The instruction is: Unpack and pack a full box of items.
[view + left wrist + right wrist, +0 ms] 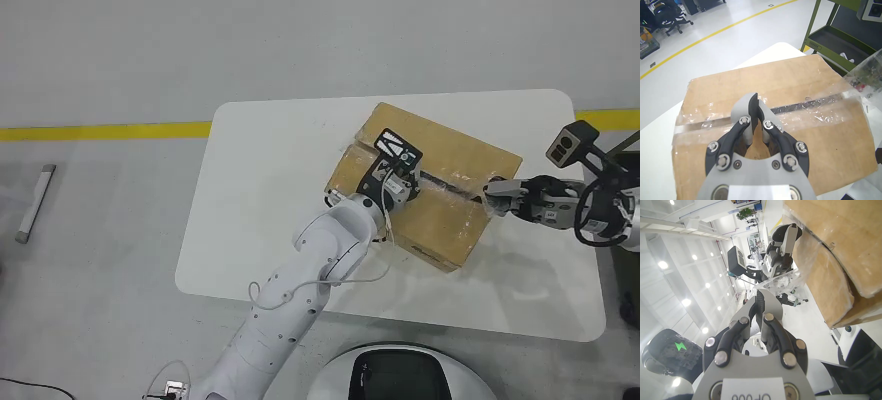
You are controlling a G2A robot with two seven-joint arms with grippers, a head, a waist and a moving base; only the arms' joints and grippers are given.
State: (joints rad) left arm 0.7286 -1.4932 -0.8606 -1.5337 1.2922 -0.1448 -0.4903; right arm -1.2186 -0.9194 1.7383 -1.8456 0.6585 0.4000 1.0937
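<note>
A brown cardboard box (455, 145) lies at an angle on the white table (260, 200). Clear tape (865, 75) runs along its top seam and is peeled up at the end nearest my right arm, baring a dark slit (806, 105). My left gripper (755, 96) is shut with its tips in the air above the taped seam at mid-box (398, 190). My right gripper (761, 292) is shut on the loose, crumpled end of the tape (783, 281), just off the box's end (492, 197). The box (844, 247) and the left gripper (795, 228) also appear in the right wrist view.
The box takes up the table's far right part; bare tabletop lies to its left and front. A yellow line (100, 130) crosses the floor behind the table. A green rack (838, 37) stands beyond the box, and a grey bar (35, 200) lies on the floor.
</note>
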